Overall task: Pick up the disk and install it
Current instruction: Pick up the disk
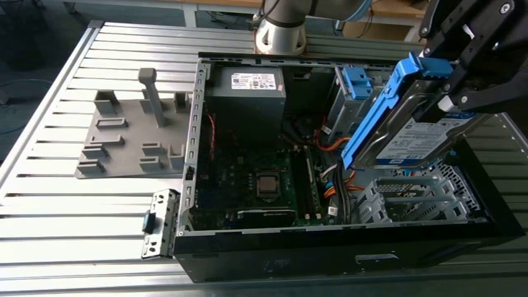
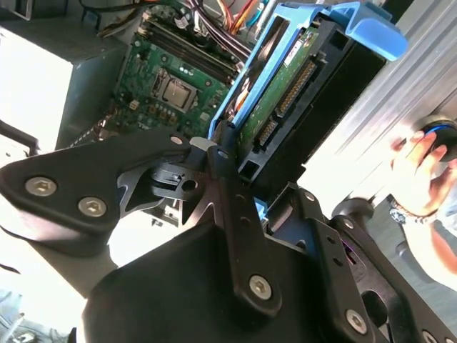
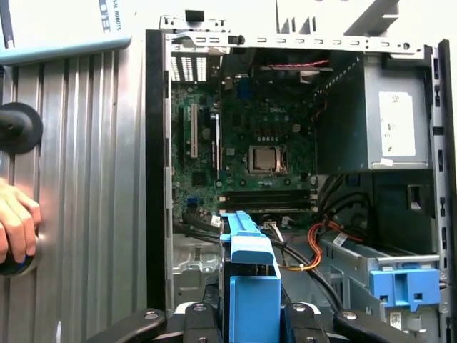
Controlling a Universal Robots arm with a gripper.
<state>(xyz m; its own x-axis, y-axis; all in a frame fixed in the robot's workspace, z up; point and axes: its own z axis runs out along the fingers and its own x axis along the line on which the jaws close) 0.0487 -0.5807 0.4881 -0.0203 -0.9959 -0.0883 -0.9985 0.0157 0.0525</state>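
Disk, silver rectangular hard drive in bright blue plastic caddy (image 1: 412, 139): tilted, held above open black computer case (image 1: 330, 263). Black gripper (image 1: 449, 93) clamped on disk.

disk (image 1: 415, 145): 1 (clamped in the gripper (image 1: 446, 102)) | blue bracket (image 1: 357, 82): 1, near gripper | computer case (image 1: 330, 257): 1 | grey box (image 1: 245, 104): 1 | hand (image 3: 14, 223): 1 | grey fixture (image 1: 123, 154): 1

The gripper (image 2: 251, 174) clamps the disk (image 2: 285, 93) by its blue caddy, with the disk tilted and its green circuit board and connector edge exposed. The motherboard (image 2: 161, 82) lies beyond it, inside the open case. A person's hand (image 2: 418, 168) rests on a dark knob beside the ribbed table (image 2: 368, 118).
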